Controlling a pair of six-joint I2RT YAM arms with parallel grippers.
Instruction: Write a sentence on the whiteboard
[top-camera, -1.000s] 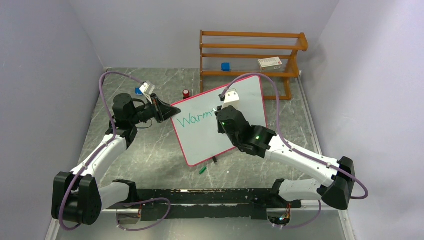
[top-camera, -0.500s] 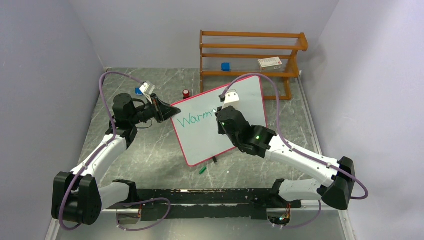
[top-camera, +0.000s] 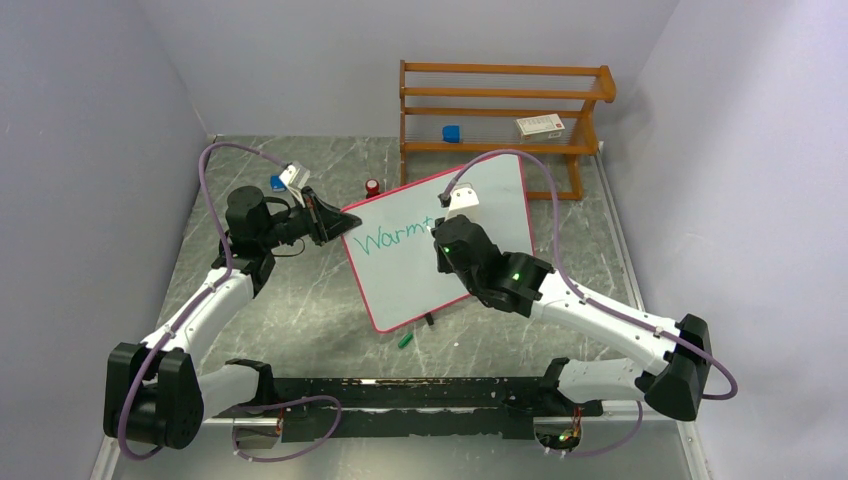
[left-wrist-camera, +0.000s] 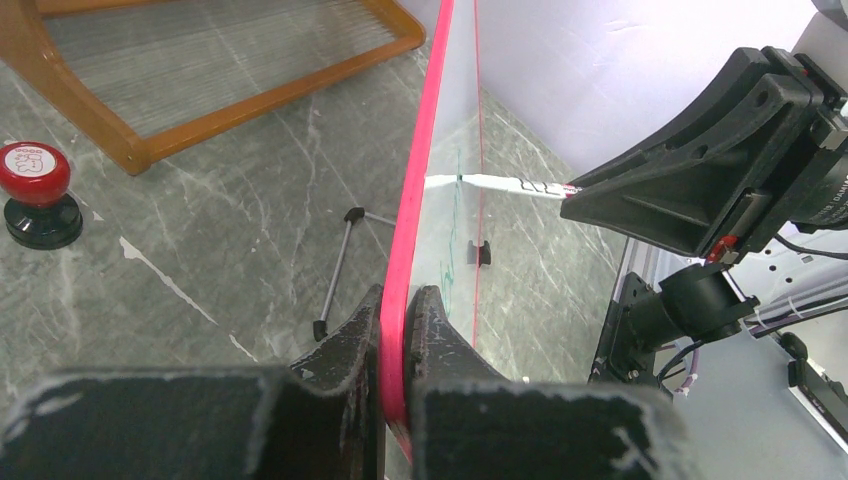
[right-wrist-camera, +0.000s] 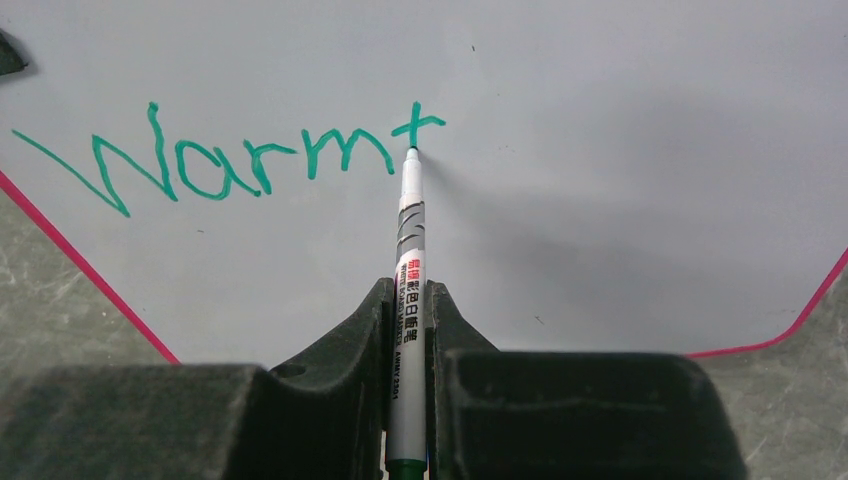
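Clamping the pink-red edge of the whiteboard (top-camera: 405, 285), the left end effector (left-wrist-camera: 400, 325) is holding it tilted up on the desk (top-camera: 290, 300), while the right end effector (right-wrist-camera: 408, 305) is pinching a green marker (right-wrist-camera: 410, 225), its tip touching the board after "Warm".

On my grey marbled table (top-camera: 290, 300), a wooden rack (top-camera: 505, 95) stands by the far wall, a small blue block (top-camera: 451, 133) and a white box (top-camera: 540, 125) on one shelf, a red-topped black knob (top-camera: 372, 187) near its left foot.
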